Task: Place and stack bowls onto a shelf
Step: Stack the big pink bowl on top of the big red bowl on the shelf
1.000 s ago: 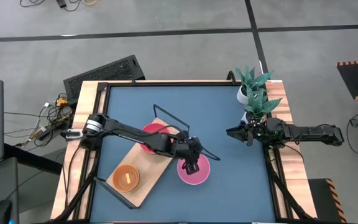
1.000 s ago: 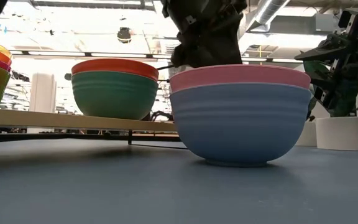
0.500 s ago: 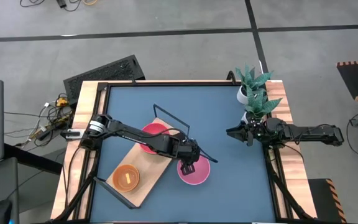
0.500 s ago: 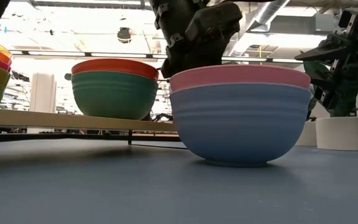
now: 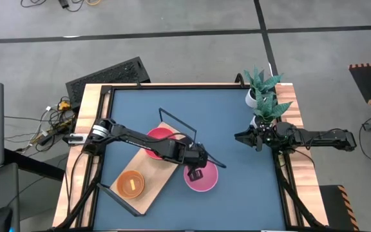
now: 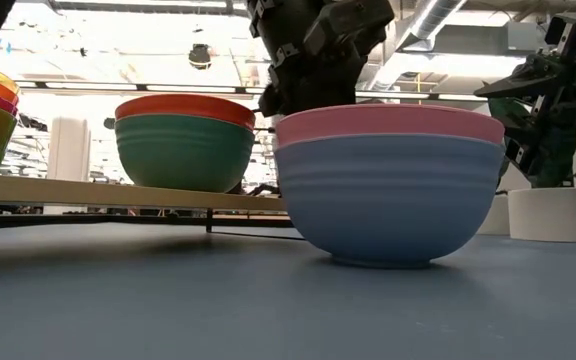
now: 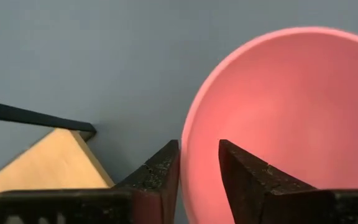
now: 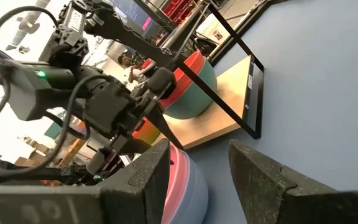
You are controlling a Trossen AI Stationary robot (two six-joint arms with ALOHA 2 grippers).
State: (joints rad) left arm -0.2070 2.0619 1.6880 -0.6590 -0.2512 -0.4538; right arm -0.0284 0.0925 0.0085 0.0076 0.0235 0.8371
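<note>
A pink bowl (image 5: 206, 181) sits nested in a pale blue bowl (image 6: 388, 205) that stands on its base on the blue table. My left gripper (image 5: 196, 171) is at the pink bowl's rim on the side facing the shelf, closing on it. The wooden shelf (image 5: 154, 178) lies diagonally beside it. It carries a red bowl over a teal one (image 6: 183, 140) and an orange-topped stack (image 5: 132, 183). My right gripper (image 5: 256, 138) waits, open, near the table's right edge. My left gripper has the pink bowl's rim (image 7: 186, 155) between its two fingers, one finger (image 7: 164, 171) outside the wall and the other (image 7: 244, 177) inside the bowl. The fingers come from above, pointing down. The pink bowl stays upright, seated in the blue bowl on the table.
A white pot with a green plant (image 5: 263, 96) stands at the table's far right corner, close to my right arm. The shelf's black wire frame (image 5: 179, 122) rises just beside the bowls. Bare blue tabletop (image 5: 237, 200) lies near and right of the pink bowl.
My left gripper has moved from over the pink bowl's inside toward the table's left, to the rim on the shelf side, and is closing there.
</note>
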